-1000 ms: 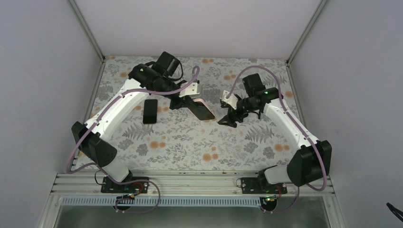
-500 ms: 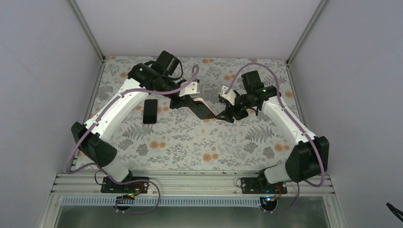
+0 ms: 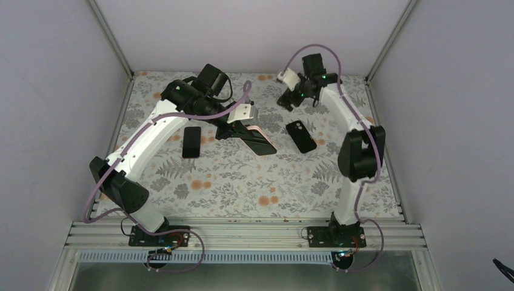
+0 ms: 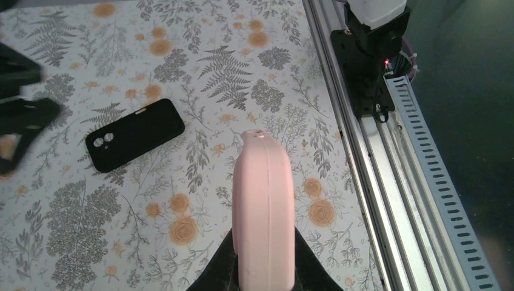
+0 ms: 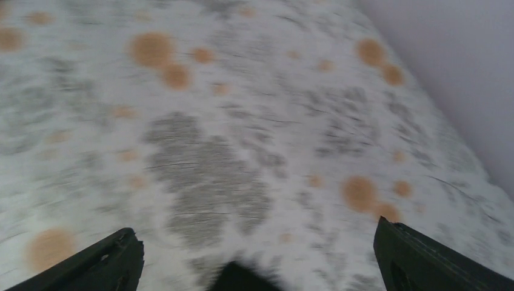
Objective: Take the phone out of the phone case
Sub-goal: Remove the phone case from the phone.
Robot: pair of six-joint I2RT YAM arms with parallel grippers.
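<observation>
My left gripper (image 3: 238, 131) is shut on a phone in a pink case (image 3: 257, 139) and holds it tilted above the middle of the table. In the left wrist view the pink case (image 4: 263, 206) stands edge-on between my fingers (image 4: 221, 270). A black case (image 3: 301, 136) with camera holes lies flat to its left in the left wrist view (image 4: 134, 134). A black phone (image 3: 191, 141) lies flat under my left arm. My right gripper (image 3: 288, 98) is open and empty near the back wall. Its view is blurred, with the fingers (image 5: 109, 257) wide apart.
The floral table mat (image 3: 242, 188) ends at a metal rail (image 3: 242, 233) at the near edge, also in the left wrist view (image 4: 363, 151). Grey walls (image 3: 242, 30) close in the back and both sides.
My right arm has swung from beside the pink case to the far back of the table, uncovering the black case. My left gripper still holds the pink case in place.
</observation>
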